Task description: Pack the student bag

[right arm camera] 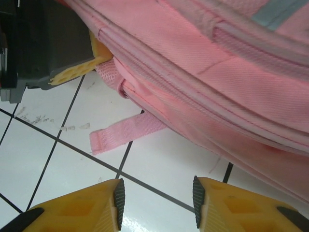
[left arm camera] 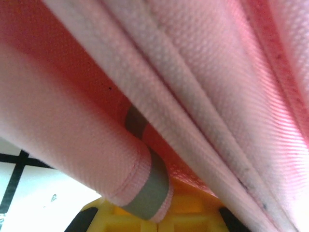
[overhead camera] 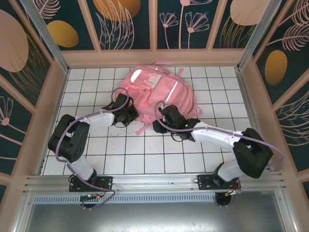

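Pink student bag (overhead camera: 159, 89) on tiled table (overhead camera: 145, 154)

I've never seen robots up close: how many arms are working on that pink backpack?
2. The left arm reaches the pink backpack at its left edge; the right arm reaches its near edge.

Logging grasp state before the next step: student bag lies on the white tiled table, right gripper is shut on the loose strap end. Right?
One thing is off. The right gripper is open, jaws apart above the table, and the strap end lies flat ahead of its fingertips, untouched. The right wrist view shows this. The student bag does lie on the white tiled table.
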Robot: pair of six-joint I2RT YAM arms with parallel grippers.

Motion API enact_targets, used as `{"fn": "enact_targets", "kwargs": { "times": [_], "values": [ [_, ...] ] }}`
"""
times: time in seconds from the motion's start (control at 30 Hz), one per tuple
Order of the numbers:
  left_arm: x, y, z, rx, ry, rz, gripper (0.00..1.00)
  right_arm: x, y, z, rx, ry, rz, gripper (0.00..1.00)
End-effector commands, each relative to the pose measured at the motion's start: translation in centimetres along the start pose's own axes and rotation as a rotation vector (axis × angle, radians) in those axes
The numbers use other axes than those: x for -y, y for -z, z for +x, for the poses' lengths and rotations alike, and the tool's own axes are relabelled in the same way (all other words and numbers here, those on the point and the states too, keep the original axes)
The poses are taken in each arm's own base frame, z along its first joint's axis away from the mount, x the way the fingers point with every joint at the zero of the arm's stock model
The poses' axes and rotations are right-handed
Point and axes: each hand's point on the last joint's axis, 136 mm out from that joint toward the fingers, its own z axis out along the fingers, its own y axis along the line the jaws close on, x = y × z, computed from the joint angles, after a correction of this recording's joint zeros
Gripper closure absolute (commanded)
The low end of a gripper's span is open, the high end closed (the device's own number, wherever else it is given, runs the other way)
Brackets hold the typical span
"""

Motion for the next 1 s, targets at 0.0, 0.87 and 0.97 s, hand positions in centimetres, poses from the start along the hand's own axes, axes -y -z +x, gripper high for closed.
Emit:
{"fn": "enact_targets", "kwargs": {
  "times": [0.0,0.87,0.97],
  "values": [
    [4.2,1.6,-2.8,0.085,0.003,0.103,1.0,-1.3,0.0,-2.3,0.064,0.018,-0.019,0.56],
    [3.8,-3.1,-3.4,0.057,0.03,0.053,1.0,-1.6,-6.4,-2.2,-0.004,0.095,-0.002,0.62],
    [3.8,-3.0,-3.4,0.055,0.031,0.052,1.0,-0.6,-7.3,-2.2,-0.014,0.078,0.014,0.63]
  ]
}}
